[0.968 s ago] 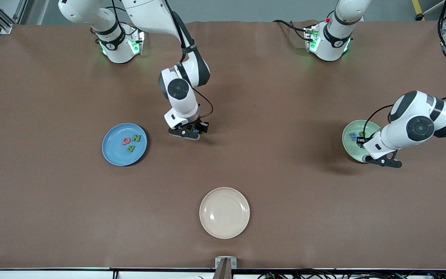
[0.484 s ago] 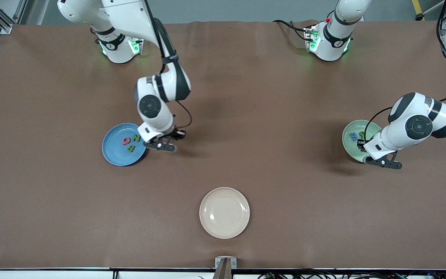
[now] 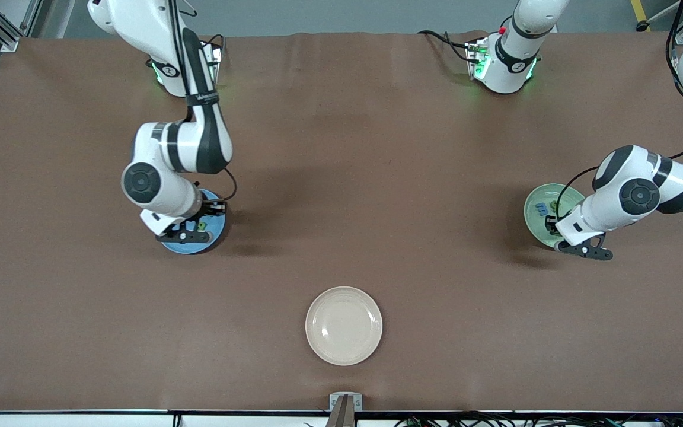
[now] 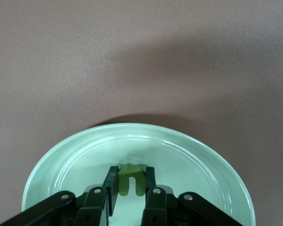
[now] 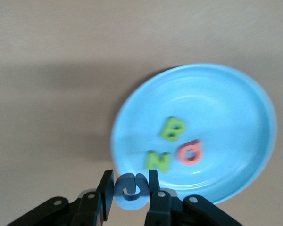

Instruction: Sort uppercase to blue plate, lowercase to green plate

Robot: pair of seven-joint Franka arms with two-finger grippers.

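Observation:
My right gripper (image 3: 184, 235) is over the blue plate (image 3: 216, 229) and is shut on the blue C (image 5: 131, 193). In the right wrist view the gripper (image 5: 131, 181) holds the C above the rim of the blue plate (image 5: 226, 103). The green B (image 5: 172, 128), green N (image 5: 159, 160) and red Q (image 5: 190, 151) lie in that plate. My left gripper (image 3: 580, 248) is over the edge of the green plate (image 3: 538, 223) nearer the front camera. In the left wrist view it (image 4: 131, 173) is shut on the green u (image 4: 131, 180) just above the plate (image 4: 75, 160). A blue m (image 3: 541, 207) lies in the green plate; a green piece shows beside it.
An empty cream plate (image 3: 344, 325) sits near the table's front edge, midway between the arms. The brown table surface (image 3: 377, 196) lies bare between the plates.
My right arm has swung from the middle of the table to over the blue plate, carrying the blue C. My left gripper has barely moved at the green plate.

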